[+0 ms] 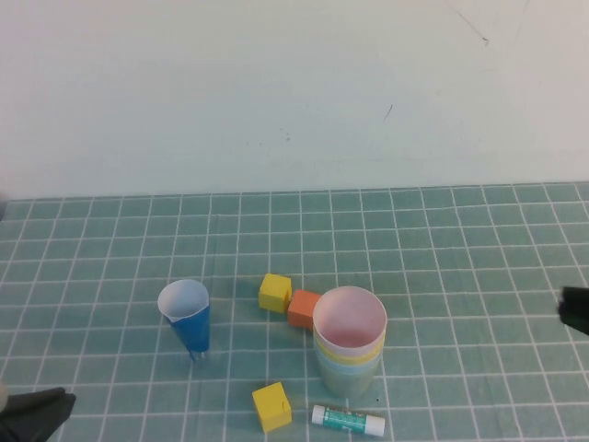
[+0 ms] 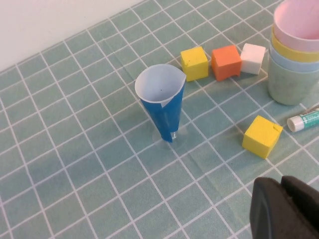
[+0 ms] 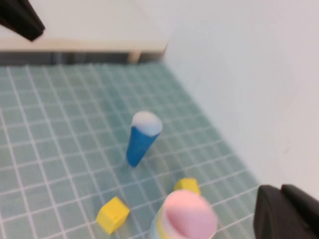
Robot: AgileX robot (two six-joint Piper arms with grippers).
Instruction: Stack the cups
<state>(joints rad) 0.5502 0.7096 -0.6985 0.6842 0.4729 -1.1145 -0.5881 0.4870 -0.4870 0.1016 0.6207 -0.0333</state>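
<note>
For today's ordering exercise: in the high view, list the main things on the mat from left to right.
Left gripper → dark-blue paper cone cup → nested stack of pastel cups, pink on top → right gripper.

Four round tapered pastel cups (image 1: pixel 349 348) nested upright in one stack on green grid mat: pink innermost on top, then yellow, light blue, pale green outermost

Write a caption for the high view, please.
Four stacked cups among blocks; left gripper and right gripper shut.
</note>
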